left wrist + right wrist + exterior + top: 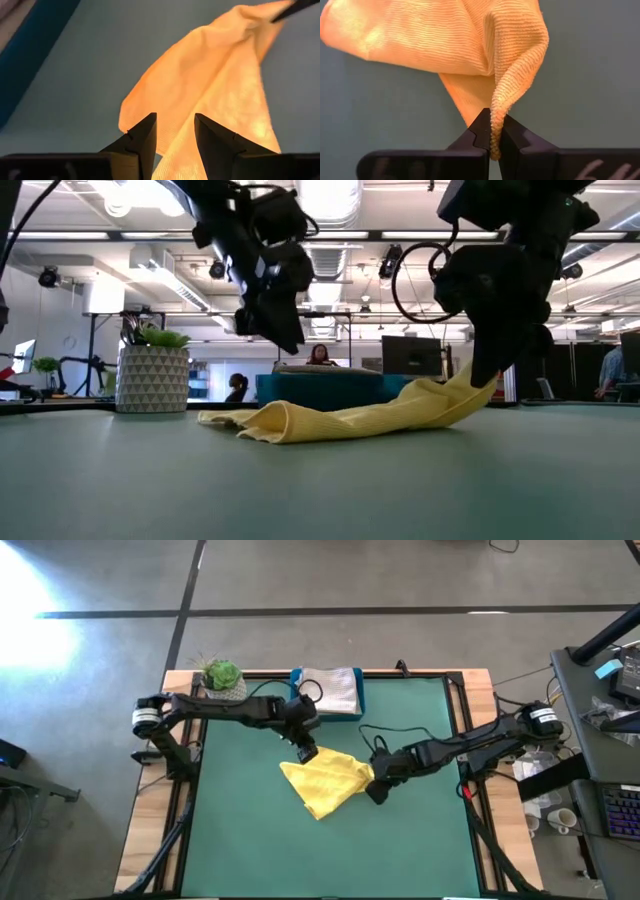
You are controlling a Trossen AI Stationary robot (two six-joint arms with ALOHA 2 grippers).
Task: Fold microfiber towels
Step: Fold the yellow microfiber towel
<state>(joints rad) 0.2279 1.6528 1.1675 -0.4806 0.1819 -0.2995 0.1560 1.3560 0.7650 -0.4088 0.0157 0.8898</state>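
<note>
**Right end effector pinching yellow towel**

I am pinching a corner of the yellow towel [470, 45] in my right end effector [493, 142], lifting it off the table [400, 830]. My left end effector [175, 137] is hovering spread above the towel's opposite edge, mid-table.

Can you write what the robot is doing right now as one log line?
right gripper: shut on yellow towel corner, lifting it | left gripper: open, above towel's other end | rest of towel: on green mat

Open green mat [250, 840] around yellow towel [322, 783]
</note>
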